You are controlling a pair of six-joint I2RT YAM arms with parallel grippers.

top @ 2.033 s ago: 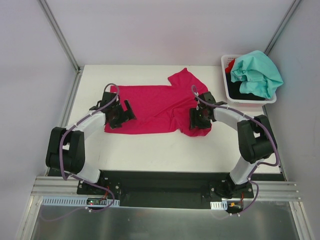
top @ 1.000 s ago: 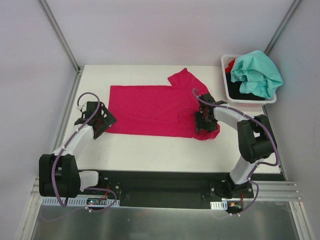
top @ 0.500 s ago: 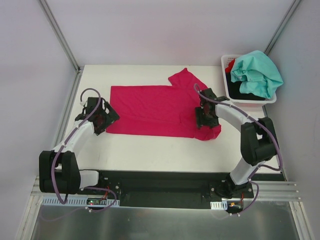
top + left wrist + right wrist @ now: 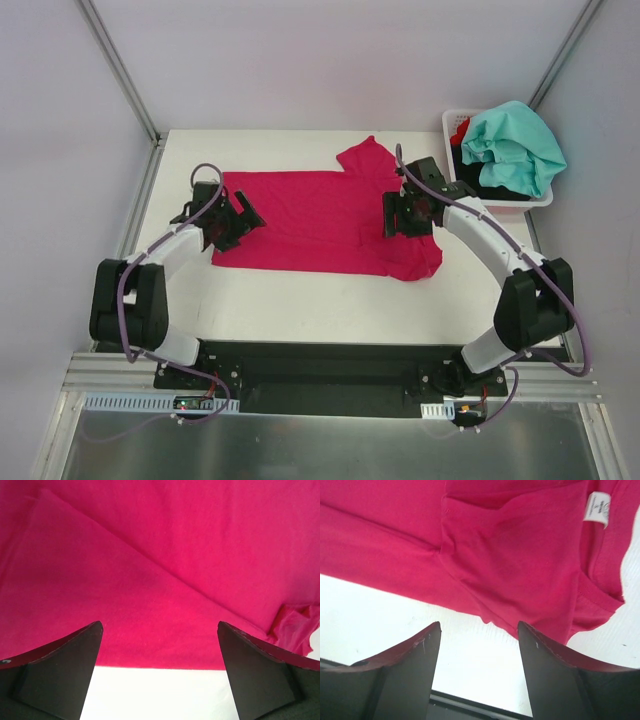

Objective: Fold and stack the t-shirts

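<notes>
Magenta-pink t-shirt (image 4: 310,220) lying flat on white bench (image 4: 300,300), left tool (image 4: 240,218) spread wide, empty, over its left edge, right tool (image 4: 397,214) parted, empty, above its collar end

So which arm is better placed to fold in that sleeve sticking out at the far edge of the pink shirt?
The right, probably: the right hand hangs open near that sleeve, while the left hand is at the pink shirt's opposite end.

Surface: white desk (image 4: 300,300) | centre: magenta t-shirt (image 4: 310,220) lying spread flat | far right corner: white basket (image 4: 505,203)
</notes>
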